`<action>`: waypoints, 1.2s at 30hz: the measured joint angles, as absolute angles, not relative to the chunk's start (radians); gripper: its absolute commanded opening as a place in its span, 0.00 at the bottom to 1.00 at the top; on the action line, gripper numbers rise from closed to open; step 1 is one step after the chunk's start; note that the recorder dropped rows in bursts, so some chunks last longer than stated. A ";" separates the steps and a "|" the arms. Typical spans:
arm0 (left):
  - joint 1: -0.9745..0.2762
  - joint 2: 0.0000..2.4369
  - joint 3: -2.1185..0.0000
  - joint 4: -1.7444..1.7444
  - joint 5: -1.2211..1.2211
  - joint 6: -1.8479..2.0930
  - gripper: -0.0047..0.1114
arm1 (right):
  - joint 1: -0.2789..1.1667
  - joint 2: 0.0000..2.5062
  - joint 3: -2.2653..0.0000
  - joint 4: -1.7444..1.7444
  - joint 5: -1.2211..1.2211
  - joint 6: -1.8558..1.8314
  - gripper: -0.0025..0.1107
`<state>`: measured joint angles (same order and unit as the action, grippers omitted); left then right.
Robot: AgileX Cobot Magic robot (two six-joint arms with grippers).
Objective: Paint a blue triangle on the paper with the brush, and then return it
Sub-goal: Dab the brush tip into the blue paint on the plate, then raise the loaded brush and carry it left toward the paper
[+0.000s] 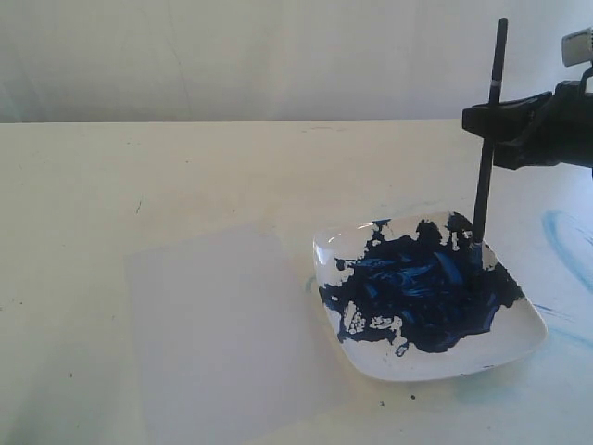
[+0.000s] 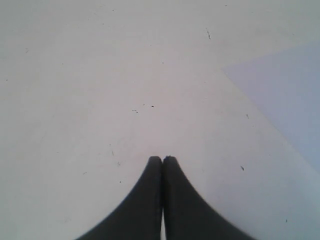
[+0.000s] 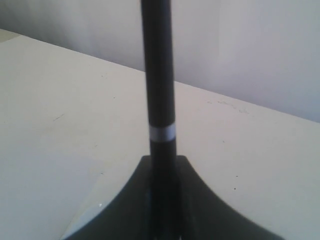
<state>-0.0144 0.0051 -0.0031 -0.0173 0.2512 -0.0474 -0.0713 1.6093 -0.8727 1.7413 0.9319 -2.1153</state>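
The right claw (image 1: 492, 119) pinches the upright brush (image 1: 483, 185), its tip below dipped in dark-blue paint (image 1: 417, 278) on the plate (image 1: 445, 371), while the left claw (image 2: 162, 159), pressed together, hangs near the paper (image 2: 285, 95).

Paper (image 1: 222, 334) bare, open above; plate (image 1: 394, 368) abuts right edge.

We see a cream table (image 1: 185, 167) carrying a plate, a sheet and stains.
Taking the white plate (image 1: 417, 363) as our mark, the paper (image 1: 222, 334) lies flat just beside it, toward the left arm's side. Their edges are so close we cannot tell whether they touch. Faint light-blue smears (image 1: 565, 241) mark the tabletop on the plate's opposite side, and a few tiny dark specks (image 1: 411, 397) dot the surface near its front edge.
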 measured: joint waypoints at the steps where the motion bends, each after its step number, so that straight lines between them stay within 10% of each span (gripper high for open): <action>1: -0.014 0.005 -0.003 -0.017 0.251 -0.047 0.04 | -0.071 1.614 -0.873 1.741 0.927 -2.115 0.02; 36: -0.014 0.005 -0.003 -0.017 0.251 -0.047 0.04 | -0.069 1.284 -0.874 1.698 0.919 -1.477 0.02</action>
<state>-0.0144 0.0051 -0.0031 -0.0173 0.2512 -0.0474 -0.0693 1.2844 -0.8742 1.6977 0.9190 -1.4771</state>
